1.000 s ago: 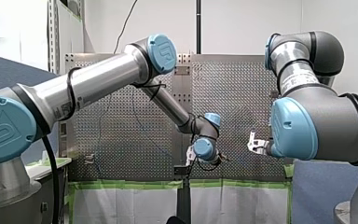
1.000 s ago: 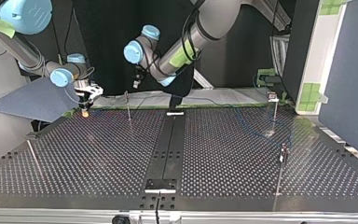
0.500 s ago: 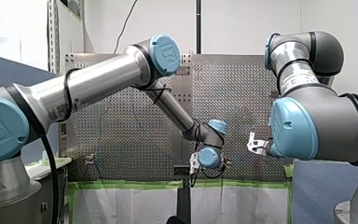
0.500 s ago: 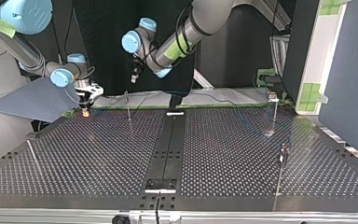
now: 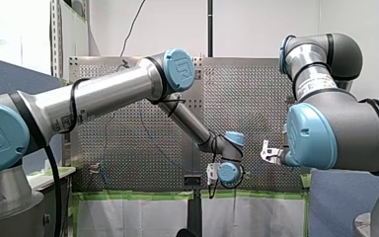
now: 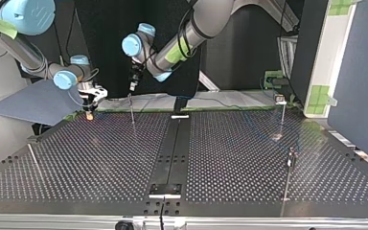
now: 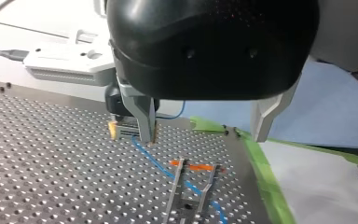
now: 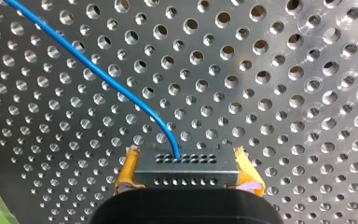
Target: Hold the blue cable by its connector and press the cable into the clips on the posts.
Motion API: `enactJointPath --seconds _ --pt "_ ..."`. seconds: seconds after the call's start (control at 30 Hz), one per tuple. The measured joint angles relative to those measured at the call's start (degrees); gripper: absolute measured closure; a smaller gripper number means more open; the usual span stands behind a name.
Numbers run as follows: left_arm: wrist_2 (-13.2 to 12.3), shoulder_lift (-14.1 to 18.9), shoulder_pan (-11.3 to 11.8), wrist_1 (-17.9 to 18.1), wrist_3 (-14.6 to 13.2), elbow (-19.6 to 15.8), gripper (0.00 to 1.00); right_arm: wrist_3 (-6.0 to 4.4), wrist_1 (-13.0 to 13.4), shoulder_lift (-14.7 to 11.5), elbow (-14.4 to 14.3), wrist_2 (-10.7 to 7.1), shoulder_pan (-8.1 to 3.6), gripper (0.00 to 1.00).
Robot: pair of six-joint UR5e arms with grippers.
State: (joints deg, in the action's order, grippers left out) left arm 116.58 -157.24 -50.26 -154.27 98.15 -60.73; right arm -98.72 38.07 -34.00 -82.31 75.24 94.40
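My right gripper (image 8: 186,176) is shut on the grey connector (image 8: 186,164), with its yellow pads (image 8: 127,171) on either side. The blue cable (image 8: 106,82) leaves the connector and curves away over the perforated table (image 8: 279,70). In the top view my right gripper (image 6: 90,102) hangs low at the table's far left edge. My left gripper (image 6: 132,85) hovers open just above a thin post (image 6: 132,108). In the left wrist view its metal fingers (image 7: 143,116) stand wide apart over the post's clip (image 7: 192,193), and the blue cable (image 7: 153,160) runs from the connector (image 7: 122,131) through that clip.
Two more posts (image 6: 282,108) (image 6: 291,165) stand at the top view's right, and a thin rod (image 6: 34,162) at its left. A black rail (image 6: 173,148) runs down the table's middle. Green tape (image 7: 261,163) edges the table, with a blue-grey sheet (image 6: 33,103) beyond.
My left arm has shifted slightly toward the top view's left, bringing its gripper above the post left of the middle. My right gripper has stayed put with the connector.
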Motion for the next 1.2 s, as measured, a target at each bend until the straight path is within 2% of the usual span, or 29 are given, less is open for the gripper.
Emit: enactJointPath --seconds 0.17,0.37,0.5,0.7,1.2 --pt "0.25 -0.63 0.20 0.03 0.01 0.97 0.00 0.00 0.00 0.01 -0.01 0.00 0.08 1.00" --pt "0.63 -3.19 0.45 -1.83 0.03 3.41 0.00 0.00 0.00 0.01 0.00 -0.01 0.12 1.00" --pt "1.39 -4.37 0.29 -1.34 0.05 4.41 0.00 0.00 -0.04 0.02 -0.01 -0.03 0.13 1.00" --pt "1.87 -4.62 -0.07 -0.01 0.06 4.78 0.00 0.00 -0.07 0.02 -0.01 -0.01 0.13 1.00" --pt "2.03 -4.65 -0.16 0.10 -0.07 6.45 0.00 0.00 -0.09 0.02 -0.01 -0.04 0.29 1.00"
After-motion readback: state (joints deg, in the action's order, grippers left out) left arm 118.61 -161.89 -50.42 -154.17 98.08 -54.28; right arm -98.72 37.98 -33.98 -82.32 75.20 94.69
